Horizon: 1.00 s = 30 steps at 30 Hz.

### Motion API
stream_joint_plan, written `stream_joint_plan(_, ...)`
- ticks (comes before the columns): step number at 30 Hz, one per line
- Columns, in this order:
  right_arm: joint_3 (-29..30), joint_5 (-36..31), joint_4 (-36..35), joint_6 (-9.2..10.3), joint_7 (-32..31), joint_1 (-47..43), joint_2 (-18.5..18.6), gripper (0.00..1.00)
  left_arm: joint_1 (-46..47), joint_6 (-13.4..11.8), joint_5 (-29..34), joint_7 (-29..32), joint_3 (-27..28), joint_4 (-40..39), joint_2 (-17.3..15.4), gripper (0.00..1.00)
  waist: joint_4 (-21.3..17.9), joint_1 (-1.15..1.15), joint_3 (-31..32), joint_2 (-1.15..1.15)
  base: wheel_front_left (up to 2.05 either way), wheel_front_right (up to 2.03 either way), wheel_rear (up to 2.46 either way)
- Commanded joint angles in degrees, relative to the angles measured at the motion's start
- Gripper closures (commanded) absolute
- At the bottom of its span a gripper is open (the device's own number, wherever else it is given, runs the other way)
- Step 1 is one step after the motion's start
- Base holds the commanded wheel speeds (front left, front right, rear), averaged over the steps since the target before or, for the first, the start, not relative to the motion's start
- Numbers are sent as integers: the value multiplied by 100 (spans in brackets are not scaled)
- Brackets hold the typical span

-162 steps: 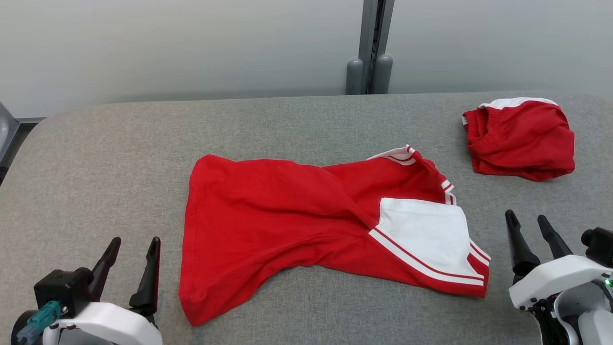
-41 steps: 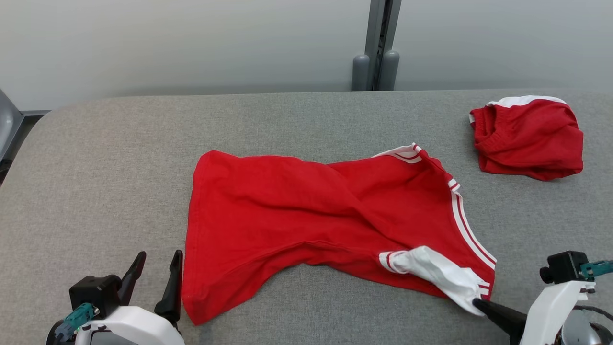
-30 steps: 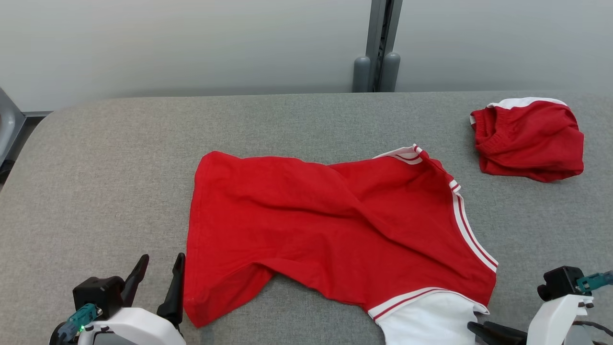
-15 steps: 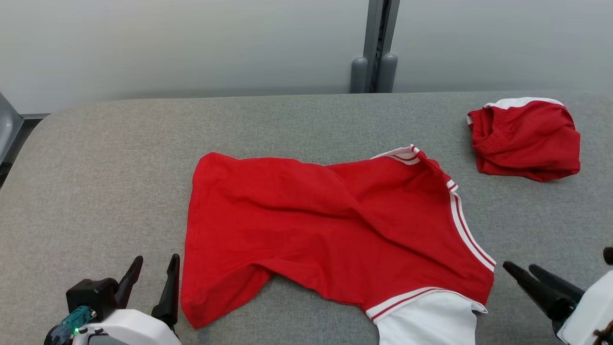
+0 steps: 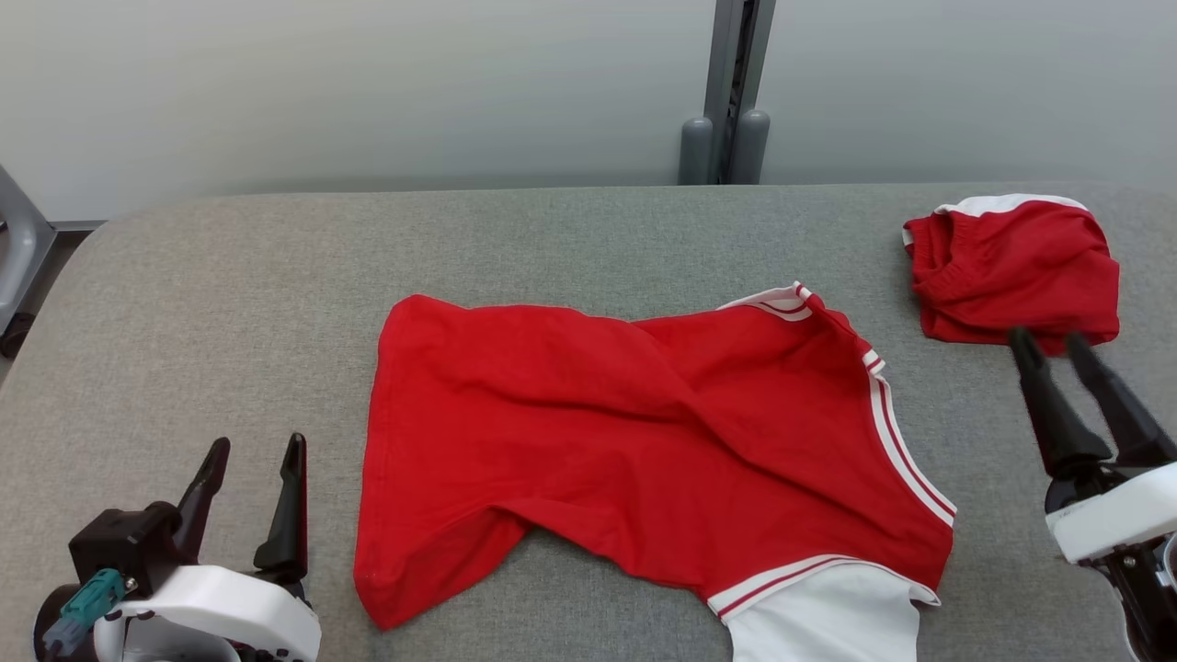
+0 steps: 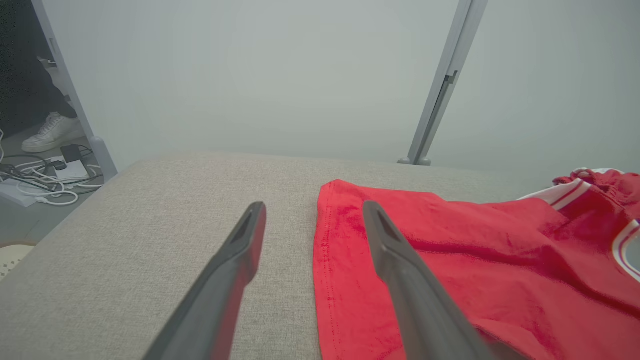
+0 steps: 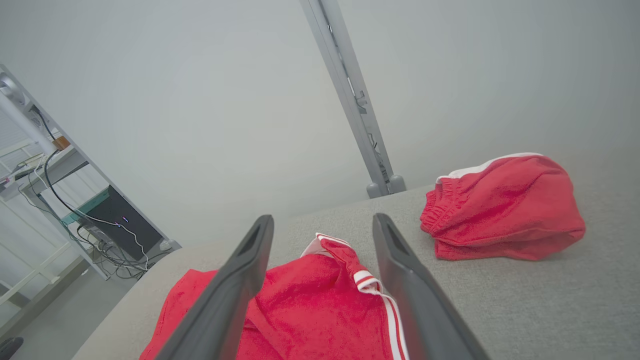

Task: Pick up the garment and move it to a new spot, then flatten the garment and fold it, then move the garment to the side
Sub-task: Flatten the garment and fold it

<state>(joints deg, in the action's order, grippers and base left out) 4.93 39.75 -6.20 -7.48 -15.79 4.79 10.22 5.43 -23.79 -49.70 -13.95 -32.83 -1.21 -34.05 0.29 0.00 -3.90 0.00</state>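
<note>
**A:** Background: pale grey wall (image 5: 368,92), with one upright grey post (image 5: 731,92) standing at the far edge of the grey padded table (image 5: 230,303). Post taken as reference. Where is the garment?

**B:** The red garment (image 5: 598,432) lies on the table straight in front of the post, on the robot's side, and is spread wide to both sides of it. It is not flat: creases run across the middle. Its plain hem end lies left of the post. The white-striped trim and a white sleeve (image 5: 828,616) lie right of the post, at the near edge of the head view.

**A:** The second red item?

**B:** A bundled pair of red shorts (image 5: 1011,267) with a white band. It is right of the post, close to the table's far edge and apart from the garment.

**A:** The hands?

**B:** The left gripper (image 5: 258,444) is well left of the post, at the near side, with its fingers spread wide and nothing between them. In the left wrist view the garment's hem passes just inside one finger. The right gripper (image 5: 1046,338) is right of the post, also spread wide and empty. In the head view its tips show against the near edge of the shorts. In the right wrist view the shorts sit ahead, clear of the fingers.

**A:** Small items?

**B:** Left of the post, beyond the table end, a white shoe (image 6: 52,132) and loose cables (image 6: 45,185) are on the floor.
</note>
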Motion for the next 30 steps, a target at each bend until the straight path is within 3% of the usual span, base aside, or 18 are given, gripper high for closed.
stream_joint_plan(1,17,-106,50,-4,250,81,-5,0,94,-41,54,-35,64,-49,-49,0,22,0,16,0,0,0,0)
stream_joint_plan(7,88,-512,364,-4,1392,96,-226,0,-33,10,280,-117,349,-222,108,0,81,0,108,0,0,0,0)
stream_joint_plan(15,-139,-1365,984,-4,2345,-18,-302,0,-386,414,1126,-126,1238,-446,765,0,49,0,194,0,0,0,0)
stream_joint_plan(20,-509,-1642,1462,-3,2697,-15,-237,0,-611,753,1525,-126,1523,-150,1153,0,17,0,184,0,0,0,0)
stream_joint_plan(30,-1011,-1620,2020,-3,2961,167,18,0,-732,1232,2118,-128,1741,454,1529,0,-9,0,205,0,0,0,0)
